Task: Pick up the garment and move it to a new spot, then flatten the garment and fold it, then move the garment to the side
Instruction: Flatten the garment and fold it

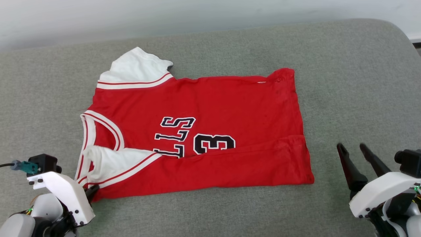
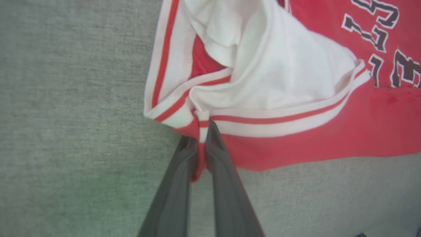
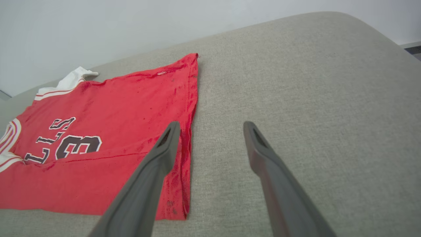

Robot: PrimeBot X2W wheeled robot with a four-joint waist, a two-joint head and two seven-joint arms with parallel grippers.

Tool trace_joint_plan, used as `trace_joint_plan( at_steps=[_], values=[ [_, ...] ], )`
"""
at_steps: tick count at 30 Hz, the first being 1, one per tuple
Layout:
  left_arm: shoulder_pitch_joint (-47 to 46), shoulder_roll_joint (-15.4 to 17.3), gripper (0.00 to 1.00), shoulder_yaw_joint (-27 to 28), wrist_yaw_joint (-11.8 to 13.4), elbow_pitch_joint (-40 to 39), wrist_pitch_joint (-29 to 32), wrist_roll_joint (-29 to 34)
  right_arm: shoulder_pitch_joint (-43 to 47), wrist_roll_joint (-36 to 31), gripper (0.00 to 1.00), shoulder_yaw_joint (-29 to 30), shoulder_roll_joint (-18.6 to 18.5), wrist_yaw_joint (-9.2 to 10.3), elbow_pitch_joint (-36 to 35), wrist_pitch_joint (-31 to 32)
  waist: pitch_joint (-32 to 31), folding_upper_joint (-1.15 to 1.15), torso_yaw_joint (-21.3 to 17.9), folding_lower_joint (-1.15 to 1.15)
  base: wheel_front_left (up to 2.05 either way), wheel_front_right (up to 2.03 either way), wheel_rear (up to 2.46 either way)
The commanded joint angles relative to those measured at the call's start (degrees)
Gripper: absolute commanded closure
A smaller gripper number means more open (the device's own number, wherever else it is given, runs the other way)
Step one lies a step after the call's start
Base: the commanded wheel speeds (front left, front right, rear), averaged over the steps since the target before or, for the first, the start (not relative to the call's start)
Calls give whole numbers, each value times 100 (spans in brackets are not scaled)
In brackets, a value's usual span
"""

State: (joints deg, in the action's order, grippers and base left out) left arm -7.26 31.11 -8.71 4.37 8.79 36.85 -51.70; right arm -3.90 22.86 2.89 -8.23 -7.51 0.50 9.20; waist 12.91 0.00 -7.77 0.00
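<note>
Mid-fold: the garment (image 1: 204, 108) lies on the grey cushion (image 1: 345, 82), near edge turned over. The left pincer (image 2: 201, 148) pinches its sleeve corner; the right pincer (image 1: 352, 146), spread just beside the garment, likely must grip its end next

Bright, even light, faint shadows; left claw (image 2: 200, 132) looks softly blurred.

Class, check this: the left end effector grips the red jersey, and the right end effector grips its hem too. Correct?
No. The left end effector does grip the red jersey, but the right end effector is open, holding nothing, as the right wrist view shows.
</note>
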Motion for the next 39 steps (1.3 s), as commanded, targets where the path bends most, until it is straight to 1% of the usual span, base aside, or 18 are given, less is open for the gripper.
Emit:
trace_joint_plan(
  at_steps=[1, 5, 8, 13, 19, 20, 21, 22, 26, 30, 33, 38, 39],
  values=[
    [32, -61, 100, -5, -32, -36, -179, 89, -80, 82, 0, 59, -124, 4, 189, 373, -82, 0, 85, 0, 0, 0, 0],
    [24, -36, 100, -11, -13, -323, -353, 210, -220, 198, 0, -28, -301, 4, 600, 1571, -141, 0, 241, 0, 0, 0, 0],
    [-25, -64, 100, -80, 13, -565, -402, 299, -357, 316, 0, -206, -365, 4, 791, 2154, -98, 0, 389, 0, 0, 0, 0],
    [-154, -141, 100, -213, 44, -814, -479, 445, -651, 428, 0, -489, -348, 4, 1122, 2474, 25, 0, 572, 0, 0, 0, 0],
    [-218, -240, 100, -381, -7, -790, -517, 517, -784, 542, 0, -835, -246, 3, 1893, 2875, 71, 0, 700, 0, 0, 0, 0],
    [-233, -248, 100, -399, -23, -777, -522, 524, -777, 596, 51, -885, -215, 2, 1990, 2934, 65, 0, 711, 0, 0, 0, 0],
    [-245, -264, 100, -422, -30, -762, -537, 527, -769, 603, 64, -958, -214, 2, 2066, 3003, 57, 0, 719, 0, 0, 0, 0],
    [-250, -281, 100, -435, -44, -747, -558, 530, -772, 620, 100, -997, -213, 1, 2102, 3009, 44, 0, 725, 0, 0, 0, 0],
    [-220, -308, 100, -424, -67, -687, -709, 571, -880, 641, 100, -1013, -348, 2, 2014, 2855, -75, 0, 720, 0, 0, 0, 0],
    [-109, -384, 100, -361, -24, -648, -947, 596, -935, 673, 100, -992, -504, 2, 1714, 2740, -283, 0, 713, 0, 0, 0, 0],
    [14, -449, 100, -334, 73, -613, -1092, 615, -844, 670, 100, -988, -595, 2, 1551, 2716, -512, 0, 735, 0, 0, 0, 0],
    [335, -574, 100, -321, 299, -617, -1259, 669, -568, 690, 100, -960, -652, 3, 1339, 2880, -875, 0, 799, 0, 0, 0, 0],
    [335, -574, 100, -321, 299, -617, -1259, 669, -568, 690, 100, -960, -652, 3, 1339, 2880, -875, 0, 799, 0, 0, 0, 0]
  ],
)
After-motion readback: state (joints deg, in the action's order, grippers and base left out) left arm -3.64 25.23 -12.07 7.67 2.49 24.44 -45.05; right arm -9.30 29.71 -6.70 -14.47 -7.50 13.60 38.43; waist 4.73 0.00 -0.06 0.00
